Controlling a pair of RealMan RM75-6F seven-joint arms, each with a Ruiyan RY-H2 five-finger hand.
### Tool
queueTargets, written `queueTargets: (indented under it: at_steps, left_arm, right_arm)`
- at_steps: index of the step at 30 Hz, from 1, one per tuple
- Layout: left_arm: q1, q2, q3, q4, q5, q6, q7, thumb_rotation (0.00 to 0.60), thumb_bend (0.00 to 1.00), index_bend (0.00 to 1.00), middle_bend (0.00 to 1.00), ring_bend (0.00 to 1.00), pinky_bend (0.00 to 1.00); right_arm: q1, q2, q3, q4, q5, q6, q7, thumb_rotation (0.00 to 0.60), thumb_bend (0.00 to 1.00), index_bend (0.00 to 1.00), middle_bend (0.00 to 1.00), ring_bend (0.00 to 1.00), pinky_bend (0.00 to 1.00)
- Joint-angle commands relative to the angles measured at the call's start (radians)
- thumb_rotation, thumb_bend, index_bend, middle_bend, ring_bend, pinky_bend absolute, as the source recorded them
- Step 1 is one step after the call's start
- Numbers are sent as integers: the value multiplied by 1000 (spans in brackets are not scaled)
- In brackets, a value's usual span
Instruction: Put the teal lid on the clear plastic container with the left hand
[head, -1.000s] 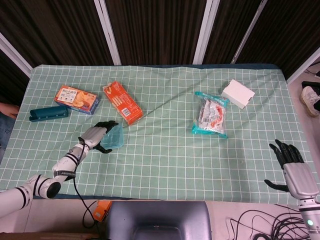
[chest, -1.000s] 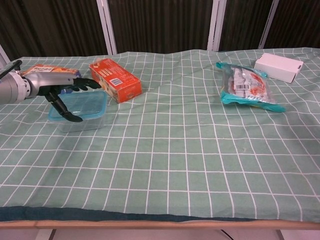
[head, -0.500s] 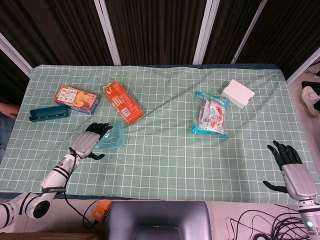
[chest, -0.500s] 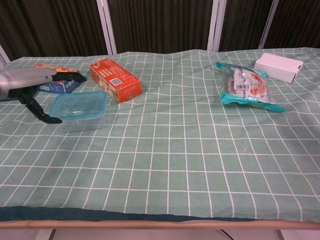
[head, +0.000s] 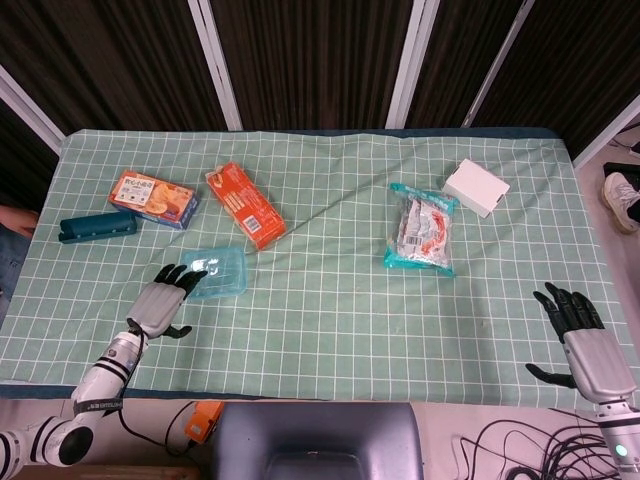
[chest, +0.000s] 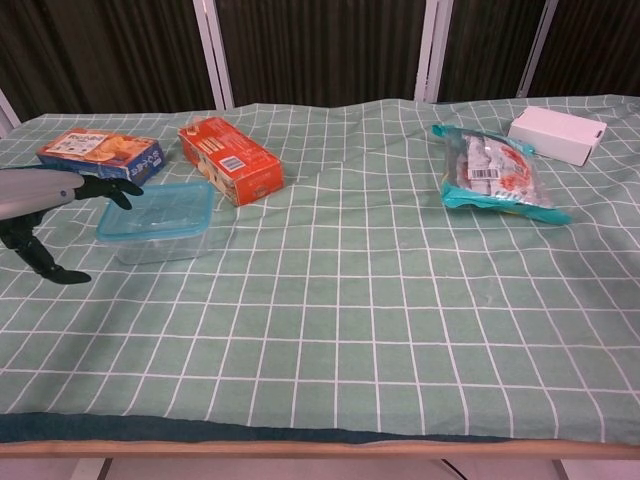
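two hands visible, both empty. left hand (head: 158, 306) at 8 o'clock of table, fingers spread, fingertips just beside teal lid (head: 218, 272). lid already on clear plastic container (chest: 158, 236), near orange box (head: 245, 205) at its 1 o'clock. seating at far corners not verifiable. risks, judged: outstretched fingers brushing the rim, tipping or sliding the light tub toward the box; lid springing up if not pressed fully home. snack bag (head: 423, 230) at 3 o'clock, well apart. right hand (head: 585, 338) at 4 o'clock, fingers apart, idle.
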Motion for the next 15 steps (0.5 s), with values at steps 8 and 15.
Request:
queueTargets:
  at_steps: [8,15]
  left_arm:
    - [9,10,5,-12,-6,-6,16,600,206,0,166,38,0]
    - [13,19,10,-27,-11,-17,22,600,208,0,195,59,0]
  right_arm:
    - [5,-4,-1,-3,3,-12,-15,600,151,0,0,0,0]
    - [5,-6,0,-5,5,-12,-22,600,151,0,0,0,0]
